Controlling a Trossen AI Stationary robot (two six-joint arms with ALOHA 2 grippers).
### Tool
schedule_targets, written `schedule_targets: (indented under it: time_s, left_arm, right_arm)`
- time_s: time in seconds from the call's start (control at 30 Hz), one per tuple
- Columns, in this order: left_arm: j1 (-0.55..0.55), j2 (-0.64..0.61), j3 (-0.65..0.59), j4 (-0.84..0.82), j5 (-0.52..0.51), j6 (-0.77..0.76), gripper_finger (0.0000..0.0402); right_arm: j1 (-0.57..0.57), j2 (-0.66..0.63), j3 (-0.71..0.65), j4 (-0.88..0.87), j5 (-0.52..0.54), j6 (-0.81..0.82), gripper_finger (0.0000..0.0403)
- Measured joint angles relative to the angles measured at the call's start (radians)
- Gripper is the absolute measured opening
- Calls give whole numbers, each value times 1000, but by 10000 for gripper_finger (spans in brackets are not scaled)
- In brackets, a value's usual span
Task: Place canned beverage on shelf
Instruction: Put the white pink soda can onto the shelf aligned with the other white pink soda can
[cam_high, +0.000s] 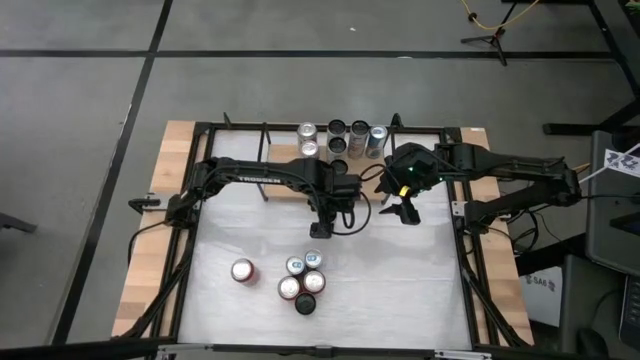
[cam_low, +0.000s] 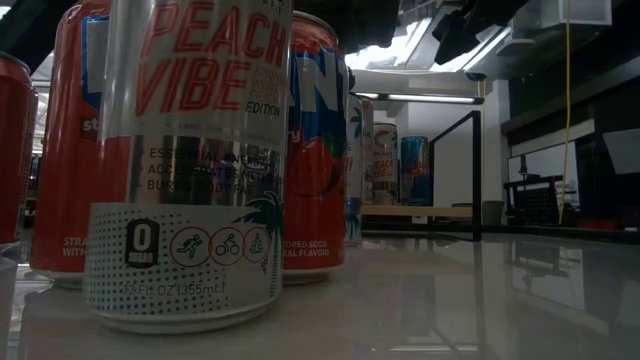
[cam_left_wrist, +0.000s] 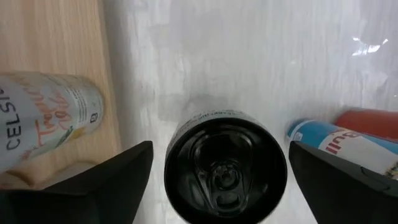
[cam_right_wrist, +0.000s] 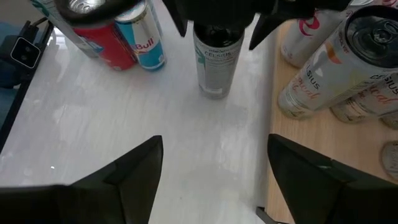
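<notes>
Cans cluster nearest me on the worktop (cam_high: 240, 235), and farther out my left gripper (cam_left_wrist: 221, 180) hangs spread over a black can (cam_left_wrist: 225, 167) standing just off the shelf (cam_left_wrist: 56, 56), so I judge pickup pending: descend, pinch, lift across, while the right gripper (cam_right_wrist: 214, 168) waits spread nearby.

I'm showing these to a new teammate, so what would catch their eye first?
Probably the left pincer, open around a black-topped can standing on the white table, beside the wooden shelf. Next, the cans already on that shelf at the far edge, and the cluster waiting near the front.
</notes>
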Motion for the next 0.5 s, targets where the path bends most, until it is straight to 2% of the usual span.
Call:
schedule_targets:
  time_s: [0.37,0.5]
  left_arm:
    - [1,-140,-1,-31,-14,11,363]
    - [1,-228,-1,-40,-63,28,363]
  right_arm:
    - [0,0,0,93,0,10,285]
    - [0,0,0,163,0,10,285]
